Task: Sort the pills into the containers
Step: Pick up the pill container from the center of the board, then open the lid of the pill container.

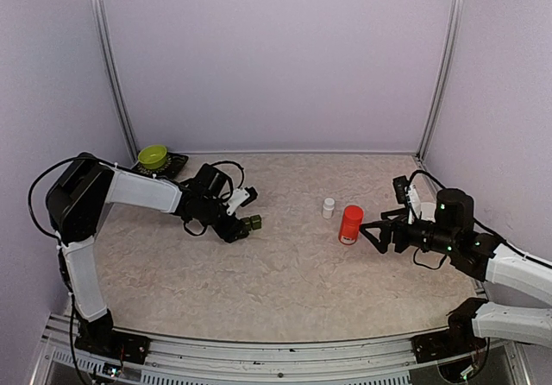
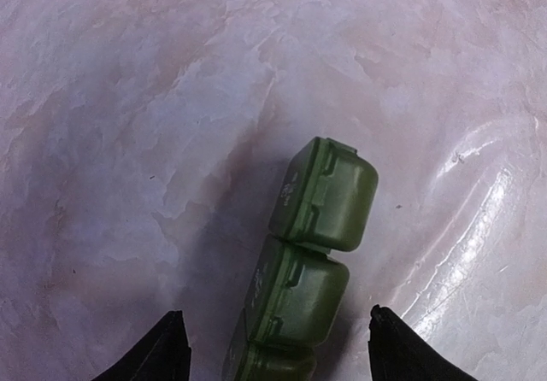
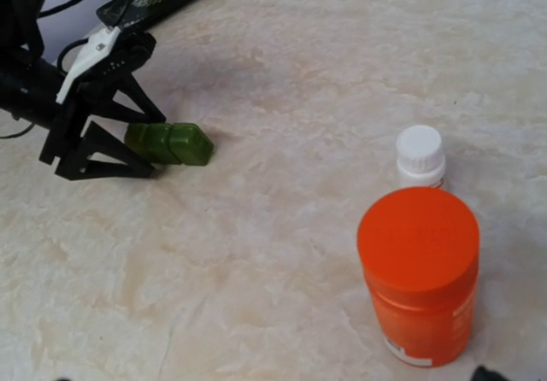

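The dark green plastic strip of three joined square pill compartments lies flat on the marbled beige table, left of centre, at about 9 o'clock from the table's middle. All the lids that show are down. In the left wrist view its long axis runs from 6 o'clock up toward 1 o'clock, and its near compartment is cut off at the lower edge.

The left pincer stands open astride that near end, with one black fingertip at 9 o'clock of the strip and the other at 3 o'clock. Bare table shows on both sides, so it has hold of nothing.

The right pincer is spread wide and empty, just beside the red cylindrical plastic bottle with a matching cap, at about 4 o'clock from it. A tiny white capped bottle stands near the red one, at its 10 o'clock. No loose pills are visible.

The task looks barely begun, and the step in hand appears to be taking hold of the compartment strip. The next move calls for the left fingers to meet the strip's long sides squarely. The strip sits slightly skewed between them, so an uneven squeeze could twist or slide it on the smooth table. After that the lids must be opened and a bottle uncapped.
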You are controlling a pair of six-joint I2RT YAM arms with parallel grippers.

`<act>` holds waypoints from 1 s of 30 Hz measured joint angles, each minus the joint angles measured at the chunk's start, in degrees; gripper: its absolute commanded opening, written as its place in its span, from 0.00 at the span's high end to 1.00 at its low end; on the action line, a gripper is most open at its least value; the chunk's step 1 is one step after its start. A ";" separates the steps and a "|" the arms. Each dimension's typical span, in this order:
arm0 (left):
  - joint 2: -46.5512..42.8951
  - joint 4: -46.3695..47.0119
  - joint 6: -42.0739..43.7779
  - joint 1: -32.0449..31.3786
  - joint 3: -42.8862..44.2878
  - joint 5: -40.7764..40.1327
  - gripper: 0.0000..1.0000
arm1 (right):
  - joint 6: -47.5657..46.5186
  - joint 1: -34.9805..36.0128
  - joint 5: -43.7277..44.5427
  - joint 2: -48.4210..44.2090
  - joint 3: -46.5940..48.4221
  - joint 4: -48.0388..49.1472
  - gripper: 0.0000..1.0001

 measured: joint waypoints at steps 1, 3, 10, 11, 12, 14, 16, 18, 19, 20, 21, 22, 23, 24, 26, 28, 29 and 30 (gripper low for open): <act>0.04 -0.17 0.00 0.00 0.00 -0.20 0.38 | 0.04 0.00 -0.09 -0.15 0.00 -0.02 0.00; 0.20 -0.44 0.07 -0.11 0.02 -0.70 0.44 | 0.04 0.00 -0.13 -0.39 0.00 -0.07 0.00; 1.49 -0.83 0.07 -1.64 0.72 -3.56 0.63 | 0.07 0.02 -0.13 -0.63 0.26 -0.79 0.00; 1.53 -0.85 0.04 -1.88 0.81 -3.85 0.68 | 0.07 0.02 -0.13 -0.63 0.39 -0.85 0.00; 1.55 -0.87 0.04 -2.12 0.87 -4.09 0.74 | 0.07 0.02 -0.13 -0.63 0.52 -0.90 0.00; 1.62 -0.90 0.02 -2.51 0.90 -4.46 0.81 | 0.09 0.02 -0.20 -0.52 0.79 -0.87 0.00; 1.62 -0.61 0.31 -3.08 0.90 -5.55 0.83 | 0.20 0.02 -0.35 -0.35 1.05 -0.92 0.00; 1.57 -0.28 0.39 -3.98 0.74 -6.62 0.87 | 0.46 0.02 -0.66 -0.33 1.38 -1.18 0.00; 1.51 0.11 0.42 -4.50 0.50 -7.15 0.87 | 0.61 0.02 -0.81 -0.33 1.57 -1.36 0.00; 1.29 0.74 0.44 -5.29 0.00 -8.02 0.88 | 0.85 0.02 -0.96 -0.35 1.92 -1.73 0.00; 1.01 1.31 0.46 -6.23 -0.57 -9.03 0.88 | 1.16 0.02 -1.14 -0.37 2.34 -2.10 0.00; 0.61 1.84 0.46 -7.32 -1.16 -10.21 0.88 | 1.42 0.02 -1.36 -0.46 2.75 -2.56 0.00; 0.17 2.32 0.48 -8.59 -1.88 -11.41 0.88 | 1.77 0.04 -1.75 -0.57 3.39 -3.23 0.00; -0.35 2.84 0.52 -10.01 -2.64 -12.79 0.88 | 2.10 0.04 -2.34 -0.70 4.13 -3.96 0.00; -1.53 3.82 0.68 -12.90 -4.28 -15.56 0.88 | 3.08 0.09 -3.96 -0.81 5.64 -5.09 0.00; -3.37 4.85 0.85 -16.46 -6.19 -19.45 0.88 | 4.28 0.13 -5.92 -0.52 7.08 -6.43 0.00; -4.24 5.27 0.92 -17.99 -6.82 -21.07 0.88 | 4.94 0.13 -7.43 0.09 8.04 -7.37 0.00; -5.42 6.08 1.05 -19.91 -7.63 -23.17 0.88 | 5.53 0.13 -8.59 0.83 8.63 -7.80 0.00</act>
